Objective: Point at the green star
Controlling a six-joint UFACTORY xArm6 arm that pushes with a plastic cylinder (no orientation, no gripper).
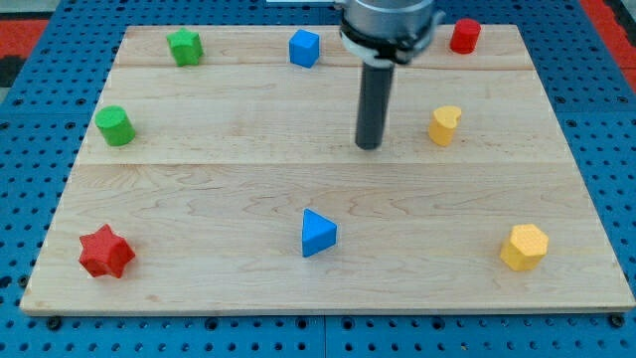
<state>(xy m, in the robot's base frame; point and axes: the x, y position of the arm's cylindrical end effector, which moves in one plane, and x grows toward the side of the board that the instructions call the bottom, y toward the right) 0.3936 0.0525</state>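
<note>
We are moving my tip [369, 146], a plain rod carrying no jaws, mid-board just left of the yellow heart [444, 125], well apart from the green star [185, 47].

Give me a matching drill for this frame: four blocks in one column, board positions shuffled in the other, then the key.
Blocks:
1. green star
2. red star
3. yellow hexagon
4. blue triangle

Places:
A. view's bottom right
B. view's top left
C. view's bottom, near the middle
D. view's bottom left

Pairs: 1-B, 2-D, 3-A, 4-C

My tip is mid-board, touching none of them.
</note>
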